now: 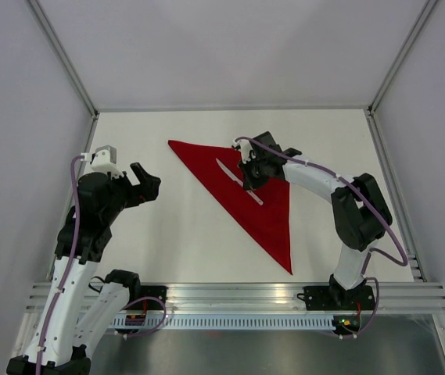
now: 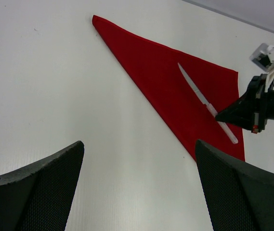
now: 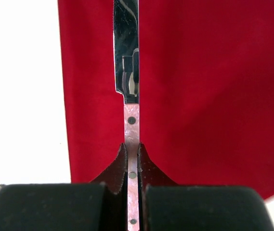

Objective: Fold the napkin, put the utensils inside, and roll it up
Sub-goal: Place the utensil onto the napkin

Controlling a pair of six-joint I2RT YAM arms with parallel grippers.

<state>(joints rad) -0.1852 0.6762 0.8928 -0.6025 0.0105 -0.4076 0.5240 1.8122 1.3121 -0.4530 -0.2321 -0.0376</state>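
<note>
The red napkin lies on the table folded into a triangle, its long edge running from far left to near right. One of the utensils, a knife with a shiny blade and a pale pink handle, stretches diagonally over the cloth. My right gripper is shut on the knife's handle, fingers pinching it from both sides. Whether the knife rests on the cloth or hovers just above it I cannot tell. My left gripper hangs open and holds nothing, over bare table left of the napkin.
The white table is bounded by grey walls on three sides and a metal rail along the near edge. The right arm's black gripper body shows in the left wrist view above the knife.
</note>
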